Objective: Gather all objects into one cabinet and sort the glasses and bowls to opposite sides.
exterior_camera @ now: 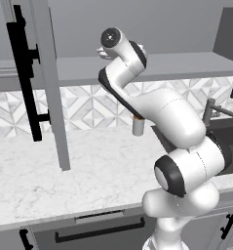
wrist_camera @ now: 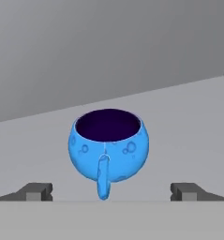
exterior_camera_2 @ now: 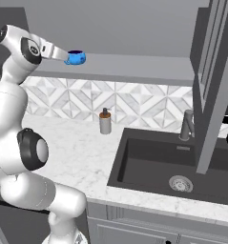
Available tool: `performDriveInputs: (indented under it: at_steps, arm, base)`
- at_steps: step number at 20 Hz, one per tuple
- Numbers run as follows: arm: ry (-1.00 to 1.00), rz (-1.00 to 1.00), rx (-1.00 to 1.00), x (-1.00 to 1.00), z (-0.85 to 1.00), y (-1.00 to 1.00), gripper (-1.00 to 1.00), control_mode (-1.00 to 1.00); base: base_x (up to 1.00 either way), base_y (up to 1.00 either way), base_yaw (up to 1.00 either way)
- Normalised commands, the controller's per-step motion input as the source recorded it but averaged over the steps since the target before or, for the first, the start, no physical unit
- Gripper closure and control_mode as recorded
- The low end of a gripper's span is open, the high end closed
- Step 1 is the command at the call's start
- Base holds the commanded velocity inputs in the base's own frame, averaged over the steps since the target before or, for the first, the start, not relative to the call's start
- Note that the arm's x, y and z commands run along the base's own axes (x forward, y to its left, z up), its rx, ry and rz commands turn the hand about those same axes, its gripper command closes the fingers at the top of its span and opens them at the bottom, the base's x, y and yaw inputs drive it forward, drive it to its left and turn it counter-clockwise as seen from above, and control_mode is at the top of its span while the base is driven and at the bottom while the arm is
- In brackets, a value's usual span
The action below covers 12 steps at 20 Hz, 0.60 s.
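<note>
A small bright blue mug (wrist_camera: pixel 108 143) with a dark inside stands upright on the grey cabinet shelf (exterior_camera_2: pixel 134 66); a little blue handle on it points at the hand. My gripper (wrist_camera: pixel 112 193) is open right in front of it. Its two dark fingertips (wrist_camera: pixel 38 191) stand wide to either side and clear of the mug. From the right base view, the gripper (exterior_camera_2: pixel 63 55) is held up at shelf height, with the mug (exterior_camera_2: pixel 76 58) at its tip. The glasses are out of view.
Tall grey cabinet doors hang open, one with a black bar handle (exterior_camera: pixel 25 73) at left, one (exterior_camera_2: pixel 211 86) at right. Below lie the marble counter (exterior_camera: pixel 64 166), a soap dispenser (exterior_camera_2: pixel 105 121), a dark sink (exterior_camera_2: pixel 149 164) and a faucet (exterior_camera_2: pixel 187 125).
</note>
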Motion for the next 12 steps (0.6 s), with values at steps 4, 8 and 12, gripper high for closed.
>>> performDriveInputs:
  at_steps: [4, 8, 12]
  arm:
    - [0.00, -0.05, 0.00, 0.06, -0.17, 0.01, -1.00, -1.00]
    - [0.00, -0.05, 0.00, 0.19, -0.03, 0.00, -1.00, -1.00]
    - [0.00, -0.07, 0.00, 0.29, 0.00, 0.00, -1.00, -1.00]
  base:
    - [0.00, 0.00, 0.00]
    - [0.00, 0.00, 0.00]
    - [0.00, 0.00, 0.00]
